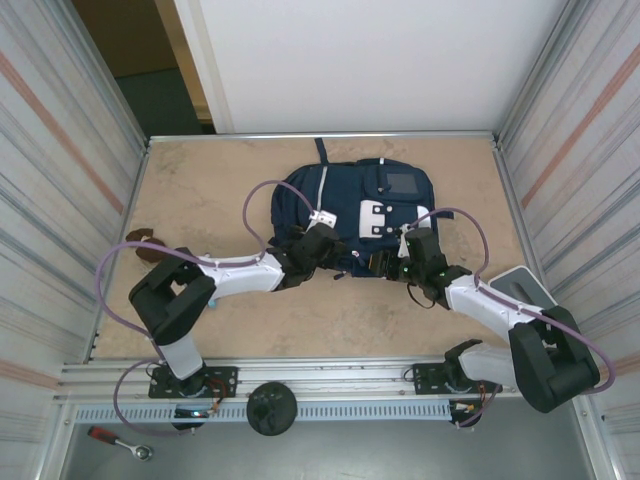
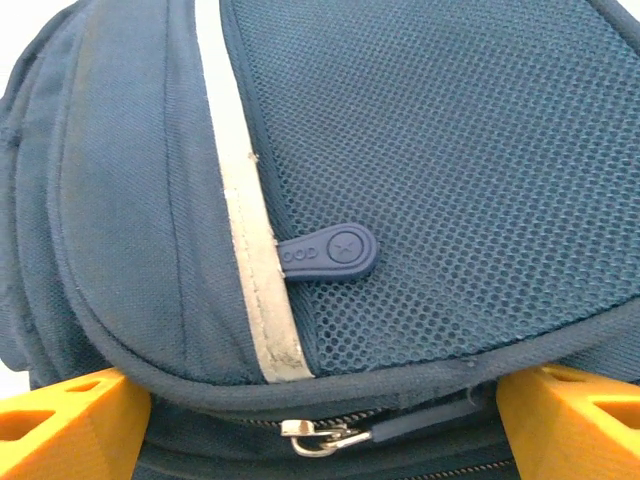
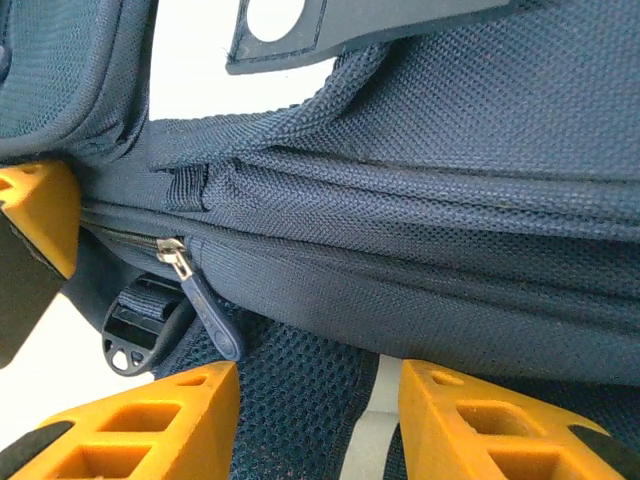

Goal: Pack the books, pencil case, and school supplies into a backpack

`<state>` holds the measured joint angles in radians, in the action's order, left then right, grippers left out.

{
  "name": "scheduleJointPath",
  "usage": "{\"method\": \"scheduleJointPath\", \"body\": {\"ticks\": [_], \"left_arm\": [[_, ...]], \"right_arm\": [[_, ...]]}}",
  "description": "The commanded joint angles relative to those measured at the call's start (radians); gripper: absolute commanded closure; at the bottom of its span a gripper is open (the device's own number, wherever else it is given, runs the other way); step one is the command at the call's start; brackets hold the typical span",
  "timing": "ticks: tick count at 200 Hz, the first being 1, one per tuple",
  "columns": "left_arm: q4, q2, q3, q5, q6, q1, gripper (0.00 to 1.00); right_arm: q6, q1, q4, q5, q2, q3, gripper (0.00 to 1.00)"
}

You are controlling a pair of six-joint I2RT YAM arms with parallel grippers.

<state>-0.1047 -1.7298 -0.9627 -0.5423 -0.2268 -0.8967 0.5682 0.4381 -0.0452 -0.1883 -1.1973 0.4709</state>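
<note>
While the backpack (image 1: 360, 215) lies flat on the table (image 1: 220, 180), its zip (image 3: 115, 232) looks closed, so I judge it either packed or needing to be opened; the inside is hidden. The left gripper (image 2: 320, 385) stands wide across its near edge, the right gripper (image 3: 320, 375) half open, empty, beside a zip pull (image 3: 210, 310). A brown piece (image 1: 148, 245) lies well apart, left.

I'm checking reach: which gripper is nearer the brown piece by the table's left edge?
Left. The left gripper sits at the backpack's near-left edge, right of the brown piece; the right gripper is farther right, at the backpack's near-right edge.
</note>
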Motion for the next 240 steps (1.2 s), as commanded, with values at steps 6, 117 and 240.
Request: {"method": "scheduleJointPath", "body": {"ticks": [6, 117, 240], "left_arm": [[-0.002, 0.022, 0.004, -0.047, 0.005, 0.011, 0.18], [-0.029, 0.084, 0.109, 0.117, -0.072, 0.043, 0.73], [-0.165, 0.238, 0.284, 0.416, 0.103, 0.24, 1.0]], "right_arm": [[0.016, -0.002, 0.001, -0.01, -0.007, -0.022, 0.55], [0.013, -0.002, 0.005, -0.01, -0.024, -0.012, 0.54], [-0.007, -0.077, 0.127, 0.189, -0.045, 0.043, 0.5]]}}
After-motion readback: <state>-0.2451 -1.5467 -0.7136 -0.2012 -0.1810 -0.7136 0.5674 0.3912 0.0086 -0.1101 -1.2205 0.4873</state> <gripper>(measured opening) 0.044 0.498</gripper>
